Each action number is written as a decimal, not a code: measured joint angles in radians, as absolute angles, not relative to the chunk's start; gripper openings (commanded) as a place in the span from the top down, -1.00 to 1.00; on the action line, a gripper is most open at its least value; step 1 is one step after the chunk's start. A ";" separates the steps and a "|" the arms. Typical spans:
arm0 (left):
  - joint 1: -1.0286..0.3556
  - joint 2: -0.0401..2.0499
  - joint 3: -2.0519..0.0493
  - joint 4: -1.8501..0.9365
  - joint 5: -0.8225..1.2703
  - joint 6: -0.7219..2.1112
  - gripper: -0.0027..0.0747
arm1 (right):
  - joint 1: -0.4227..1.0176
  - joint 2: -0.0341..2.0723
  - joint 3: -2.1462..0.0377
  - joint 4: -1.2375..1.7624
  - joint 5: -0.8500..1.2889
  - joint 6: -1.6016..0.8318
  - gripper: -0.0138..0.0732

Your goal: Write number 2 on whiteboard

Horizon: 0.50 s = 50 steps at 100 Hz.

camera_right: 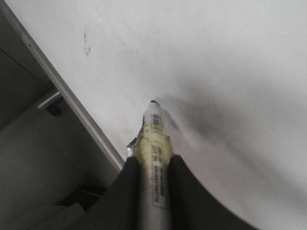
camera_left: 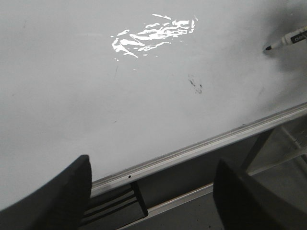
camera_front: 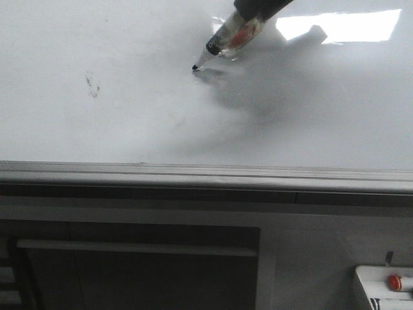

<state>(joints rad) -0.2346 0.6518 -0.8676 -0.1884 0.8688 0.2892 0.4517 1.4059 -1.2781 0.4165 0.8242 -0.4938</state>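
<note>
The whiteboard point(camera_front: 129, 116) fills the front view, glossy white with grey wipe stains and a grey rail point(camera_front: 206, 173) along its lower edge. No drawn 2 shows on it. My right gripper point(camera_right: 153, 165) is shut on a marker point(camera_front: 232, 37) with a white barrel and dark printing. Its black tip point(camera_front: 195, 66) is at or just off the board, upper middle. The marker also shows in the left wrist view point(camera_left: 287, 40) and the right wrist view point(camera_right: 154, 139). My left gripper point(camera_left: 153, 191) is open and empty, near the board's rail point(camera_left: 201, 146).
Faint small dark smudge marks point(camera_front: 93, 85) lie on the board left of the marker tip, also in the left wrist view point(camera_left: 195, 85). A bright light reflection point(camera_front: 342, 26) sits at upper right. A white tray point(camera_front: 384, 287) with a red-capped marker point(camera_front: 395, 282) is at lower right.
</note>
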 measured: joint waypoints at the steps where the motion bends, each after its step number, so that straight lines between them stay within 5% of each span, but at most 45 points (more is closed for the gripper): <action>1: -0.235 0.652 -0.868 -0.188 0.869 0.289 -0.35 | 0.452 1.407 -1.281 0.415 0.824 -0.494 0.76; 50: -0.235 0.652 -0.868 -0.174 0.855 0.288 -0.35 | 0.435 1.411 -1.254 0.382 0.905 -0.449 0.76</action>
